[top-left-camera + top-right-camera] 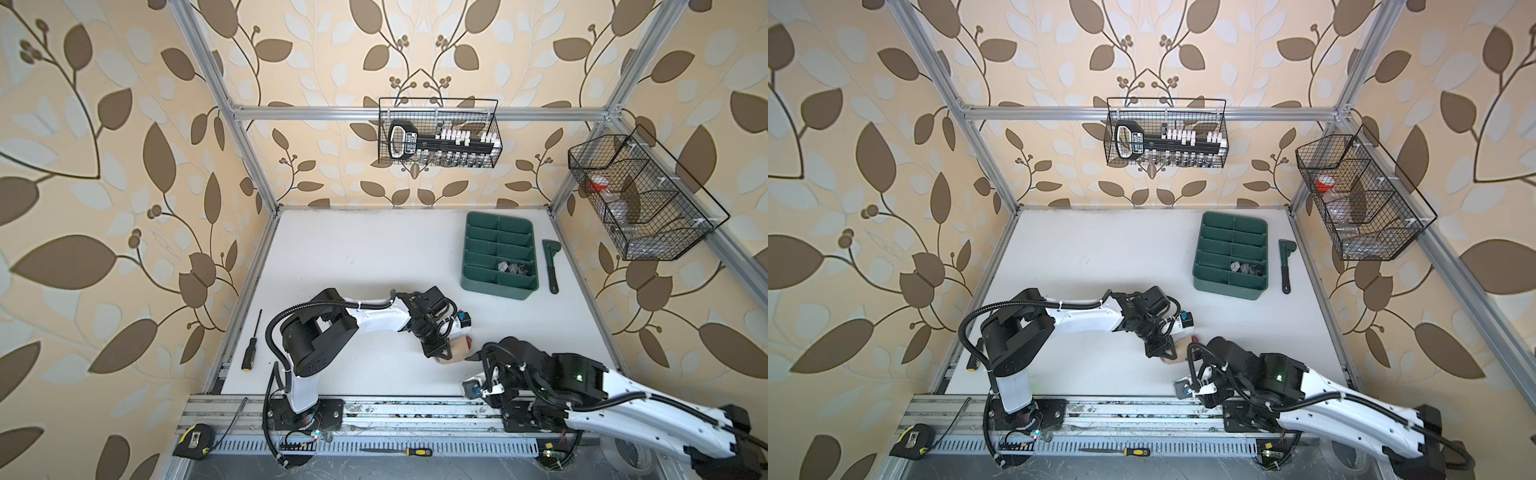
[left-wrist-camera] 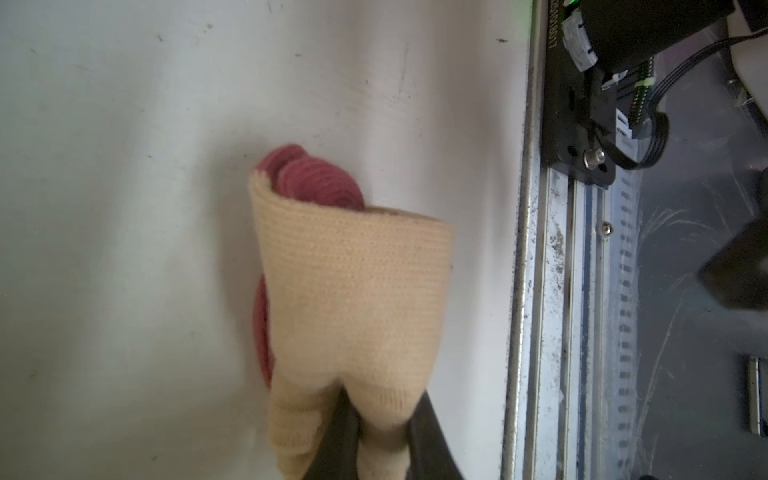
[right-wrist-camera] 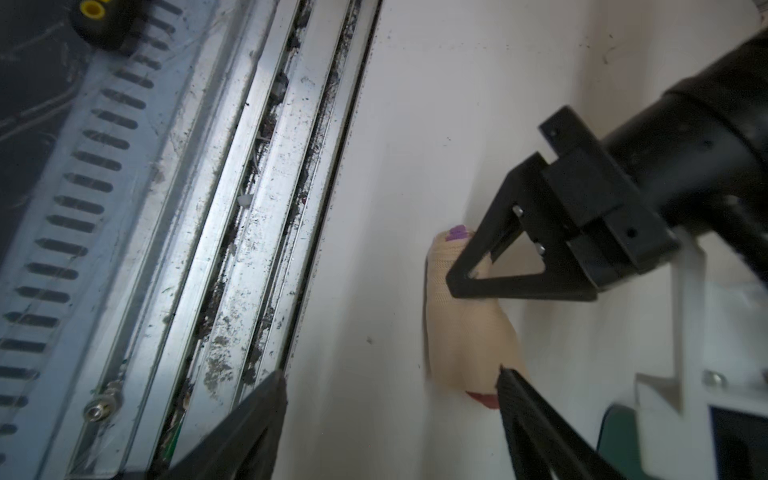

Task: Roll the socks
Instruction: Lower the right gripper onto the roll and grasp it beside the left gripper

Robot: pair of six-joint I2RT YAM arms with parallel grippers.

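The beige sock (image 1: 456,351) (image 1: 1179,354) lies rolled on the white table near the front, with maroon showing at one end of the roll (image 2: 316,183) and purple at the other. My left gripper (image 2: 382,440) (image 1: 439,353) is shut on a fold of its beige outer layer. In the right wrist view a purple stripe (image 3: 457,232) shows beside the left gripper's tips. My right gripper (image 3: 390,376) stands open just in front of the roll, and one of its fingers (image 3: 511,386) is at the roll's maroon end. The black argyle sock (image 1: 513,268) lies bundled in a compartment of the green tray.
The green divided tray (image 1: 473,249) stands at the back right, with a dark green tool (image 1: 550,266) beside it. A screwdriver (image 1: 251,345) lies at the table's left edge. The metal rail (image 3: 257,208) runs along the front edge. Two wire baskets (image 1: 438,133) hang on the frame.
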